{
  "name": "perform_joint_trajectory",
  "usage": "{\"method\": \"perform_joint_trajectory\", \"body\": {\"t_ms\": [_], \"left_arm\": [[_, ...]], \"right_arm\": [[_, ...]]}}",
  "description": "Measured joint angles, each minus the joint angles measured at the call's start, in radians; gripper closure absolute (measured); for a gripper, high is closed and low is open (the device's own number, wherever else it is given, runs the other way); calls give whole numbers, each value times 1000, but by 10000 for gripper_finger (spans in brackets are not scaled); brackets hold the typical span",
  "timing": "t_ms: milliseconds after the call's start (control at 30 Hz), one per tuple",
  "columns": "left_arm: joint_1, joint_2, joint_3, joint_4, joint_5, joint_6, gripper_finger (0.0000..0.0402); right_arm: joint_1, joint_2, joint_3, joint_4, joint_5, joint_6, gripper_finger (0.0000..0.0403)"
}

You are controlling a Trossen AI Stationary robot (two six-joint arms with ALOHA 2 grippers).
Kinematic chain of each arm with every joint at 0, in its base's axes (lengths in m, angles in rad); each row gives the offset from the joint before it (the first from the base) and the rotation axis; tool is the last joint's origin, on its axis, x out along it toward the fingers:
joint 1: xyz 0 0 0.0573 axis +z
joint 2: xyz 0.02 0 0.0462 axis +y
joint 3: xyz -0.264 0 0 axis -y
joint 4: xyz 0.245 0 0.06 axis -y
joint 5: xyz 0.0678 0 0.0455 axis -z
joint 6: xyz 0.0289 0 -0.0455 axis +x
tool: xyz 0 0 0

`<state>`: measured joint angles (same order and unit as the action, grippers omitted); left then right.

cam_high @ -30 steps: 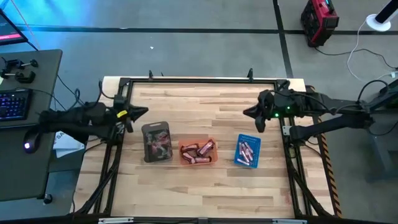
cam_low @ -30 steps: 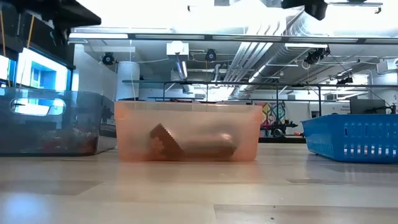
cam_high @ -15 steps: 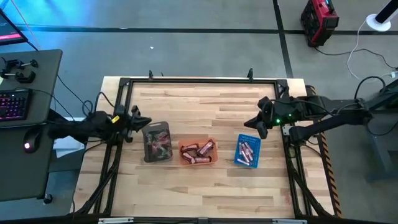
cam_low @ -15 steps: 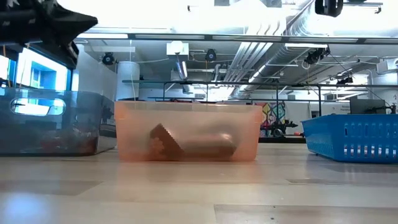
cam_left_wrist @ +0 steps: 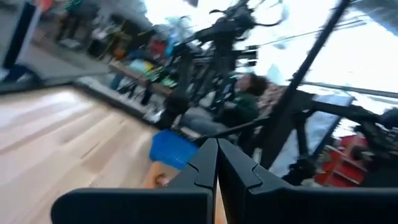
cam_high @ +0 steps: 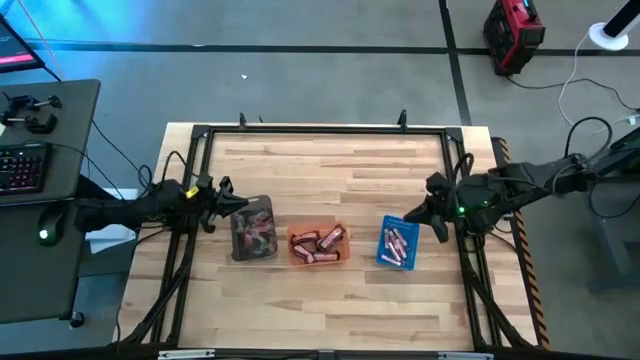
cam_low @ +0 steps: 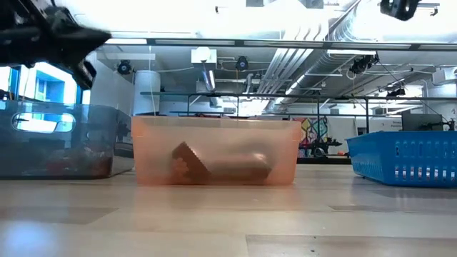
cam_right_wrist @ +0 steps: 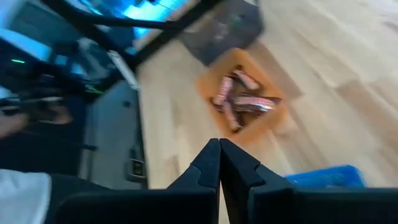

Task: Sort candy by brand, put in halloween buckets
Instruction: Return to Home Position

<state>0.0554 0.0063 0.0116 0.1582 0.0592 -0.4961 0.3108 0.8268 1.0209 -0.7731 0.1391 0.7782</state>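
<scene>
Item: 3 halloween buckets in a row across the middle of the bench: dark grey bucket, orange bucket, blue bucket. All the candy I could see lay inside them. Left gripper: fingers pressed together, holding nothing, hanging just beside the dark grey bucket's outer rim and, in the low view, above its wall. Right gripper: fingers likewise closed and empty, just beside the blue bucket's far corner. Risks, as I judged them: either arm dipping or swinging inward on its way home could clip a rim and shove or tip a light bucket, spilling sorted pieces and mixing brands. The left arm's cabling near the frame rail could snag and jerk the wrist toward the dark grey bucket.
</scene>
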Motion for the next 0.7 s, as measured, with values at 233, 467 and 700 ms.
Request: {"method": "perform_joint_trajectory", "body": {"t_ms": [233,467,700], "left_arm": [[10,0,0,-130,-44,-31,401],[10,0,0,-144,-44,35,401],[10,0,0,-144,-45,54,401]], "right_arm": [[86,-179,-388,522,-10,-75,403],[24,-380,-703,813,-10,-251,403],[-123,-600,-848,907,-101,-342,403]]}}
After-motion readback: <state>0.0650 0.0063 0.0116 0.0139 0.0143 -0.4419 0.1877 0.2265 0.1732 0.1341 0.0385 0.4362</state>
